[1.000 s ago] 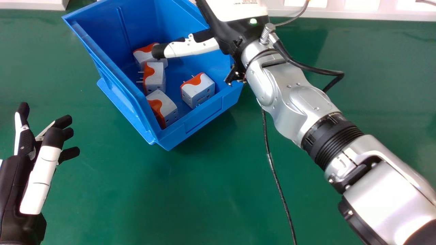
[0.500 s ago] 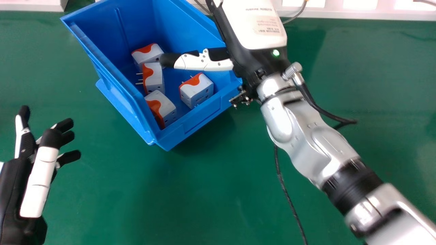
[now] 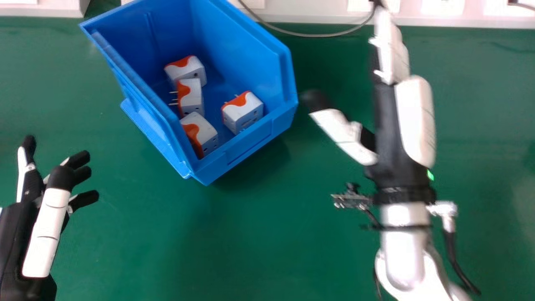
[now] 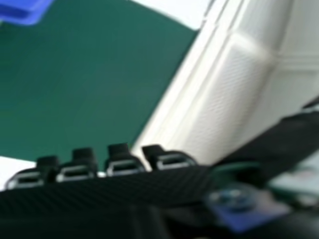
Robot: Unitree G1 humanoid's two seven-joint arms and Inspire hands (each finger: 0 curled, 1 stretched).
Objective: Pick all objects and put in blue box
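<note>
Four white-and-orange adapters (image 3: 246, 112) are lying inside the blue box (image 3: 250, 144), towards ten o'clock in the head view; the right hand (image 3: 388, 142) is swinging clear, so the placing is probably finishing, with the arm likely heading for rest; its fingers are pointing out nearly straight, wide open and gripping nothing. Against the earlier frames, that hand is no longer reaching over the box but hovering well apart from it, towards two o'clock; the adapters are keeping their places; the left hand (image 3: 46, 225) is idling towards eight o'clock, loosely open and empty.
</note>
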